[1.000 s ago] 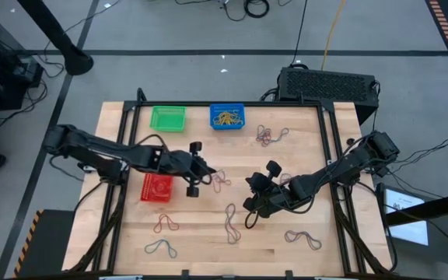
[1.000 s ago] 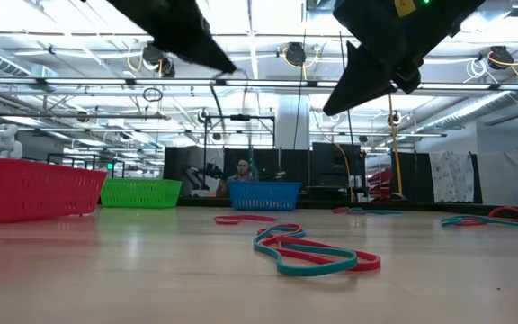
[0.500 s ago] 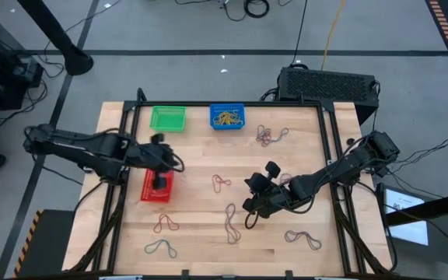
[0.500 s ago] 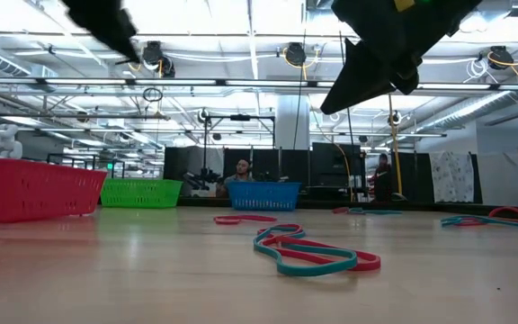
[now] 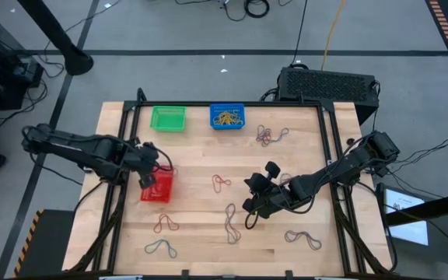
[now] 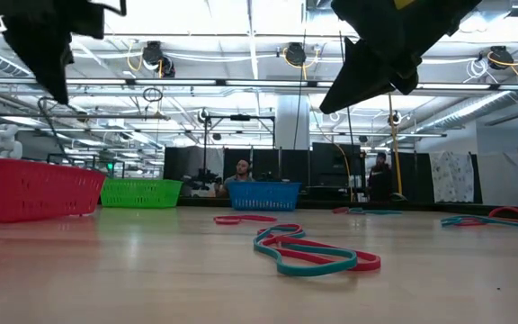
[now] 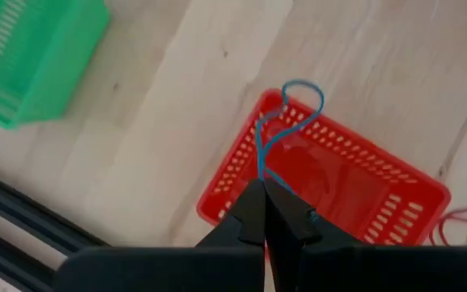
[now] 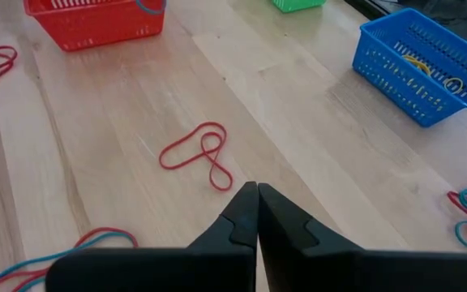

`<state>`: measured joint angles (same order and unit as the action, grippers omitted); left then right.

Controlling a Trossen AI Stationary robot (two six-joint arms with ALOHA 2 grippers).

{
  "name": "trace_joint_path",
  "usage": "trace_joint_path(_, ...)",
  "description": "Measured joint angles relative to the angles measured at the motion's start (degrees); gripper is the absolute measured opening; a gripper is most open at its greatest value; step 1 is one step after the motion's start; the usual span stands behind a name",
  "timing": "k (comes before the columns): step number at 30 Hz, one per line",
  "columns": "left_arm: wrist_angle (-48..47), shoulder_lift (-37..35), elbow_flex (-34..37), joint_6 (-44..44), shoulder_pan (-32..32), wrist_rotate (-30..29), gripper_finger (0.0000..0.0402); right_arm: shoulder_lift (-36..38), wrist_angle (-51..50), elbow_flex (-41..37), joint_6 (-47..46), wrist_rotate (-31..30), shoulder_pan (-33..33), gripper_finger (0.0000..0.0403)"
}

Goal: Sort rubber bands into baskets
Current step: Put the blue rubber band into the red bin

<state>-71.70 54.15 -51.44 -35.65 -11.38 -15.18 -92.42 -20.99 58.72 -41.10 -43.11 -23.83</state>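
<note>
My left gripper [image 5: 152, 174] hangs over the red basket [image 5: 160, 191] at the table's left and is shut on a blue rubber band [image 7: 289, 114]. The band's free loop reaches over the red basket's rim [image 7: 271, 100]. The green basket [image 5: 167, 118] and the blue basket [image 5: 227, 117], which holds yellow bands, stand at the far edge. My right gripper [image 5: 249, 205] is shut and empty above the table, right of the middle; it also shows in its own wrist view [image 8: 256, 197]. A red band [image 8: 200, 154] lies on the wood ahead of it. My left gripper pinches the blue band's near end [image 7: 260, 174] between its two shut fingertips, coming from above. The band hangs slack below the fingers, a long narrow loop lifted clear of the table. Whether its far loop [image 7: 302, 89] touches the basket's rim I cannot tell.
Several loose bands lie on the table: red and teal ones near the middle [image 6: 313, 254], others at the near edge [image 5: 161, 248] and near right [image 5: 302, 238], and a cluster at the far right [image 5: 271, 136]. People show in the room behind the baskets [image 6: 243, 169].
My left gripper has gone from the table's middle toward its left edge, carrying the blue band lifted clear, and now hangs over the red basket. It has stayed shut. My right arm has kept still.
</note>
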Motion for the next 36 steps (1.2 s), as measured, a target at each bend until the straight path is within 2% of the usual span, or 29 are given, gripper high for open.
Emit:
trace_joint_path(5, -4.24, 0.21, 1.74, -2.79, 0.0, 5.07, 0.0, 0.0, -0.02, 0.0, 0.0, 0.0, 0.0, 0.0002)
trace_joint_path(11, -12.61, 0.37, 1.74, -7.54, 0.02, 6.17, 0.0, 0.0, -0.02, 0.0, 0.2, -0.04, 0.0, 0.0002)
trace_joint_path(15, -10.71, 0.37, 1.77, -6.02, 0.02, 6.14, 0.0, 0.0, -0.04, 0.0, 0.2, -0.04, 0.0, 0.0002)
trace_joint_path(22, 1.84, 0.66, 1.77, 2.73, 0.04, 7.28, 0.0, 0.0, -0.02, 0.0, 0.22, -0.04, 0.0, 0.0002)
trace_joint_path(26, 4.98, 1.97, 1.77, 6.05, 0.02, 8.76, 0.0001, 0.0, -0.04, 0.0, 0.22, -0.04, 0.0, 0.0002)
trace_joint_path(36, 4.7, 6.79, 1.81, 8.01, 0.04, 9.14, 0.0065, 0.0, -0.26, 0.0, 0.44, -0.04, 0.02, 0.0002)
